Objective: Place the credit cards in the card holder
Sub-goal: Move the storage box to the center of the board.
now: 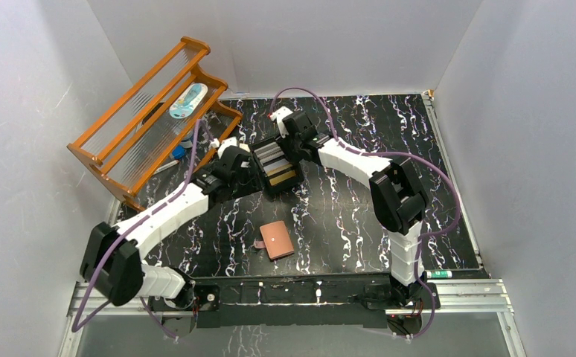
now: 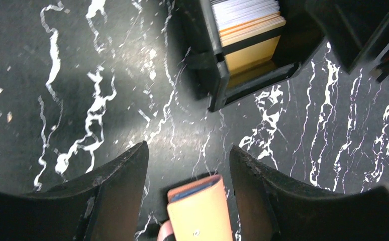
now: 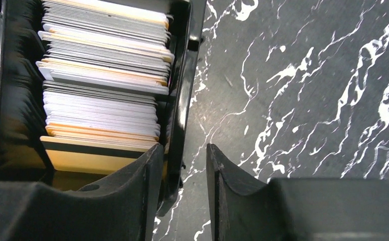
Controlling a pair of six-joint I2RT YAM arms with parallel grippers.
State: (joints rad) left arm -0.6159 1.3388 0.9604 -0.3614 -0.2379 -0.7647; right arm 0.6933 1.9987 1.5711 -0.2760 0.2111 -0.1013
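The credit cards (image 3: 102,75) stand packed on edge, gold, silver and white, in a black slotted tray (image 1: 277,165). They show again in the left wrist view as credit cards (image 2: 248,22). The salmon-brown card holder (image 1: 276,239) lies folded on the table, nearer the arm bases. My left gripper (image 2: 188,150) is open, and the card holder (image 2: 200,211) lies on the table below and between its fingers, touching neither. This left gripper (image 1: 244,171) hangs at the tray's left side. My right gripper (image 3: 182,155) is open and straddles the tray's side wall (image 3: 182,100); in the top view the right gripper (image 1: 285,141) is at the tray's far end.
An orange wooden rack (image 1: 151,123) stands at the back left with a pale blue object (image 1: 188,100) on it. A small blue item (image 1: 178,152) lies under the rack. A green-tipped marker (image 1: 441,274) rests by the right arm's base. White walls close in on three sides.
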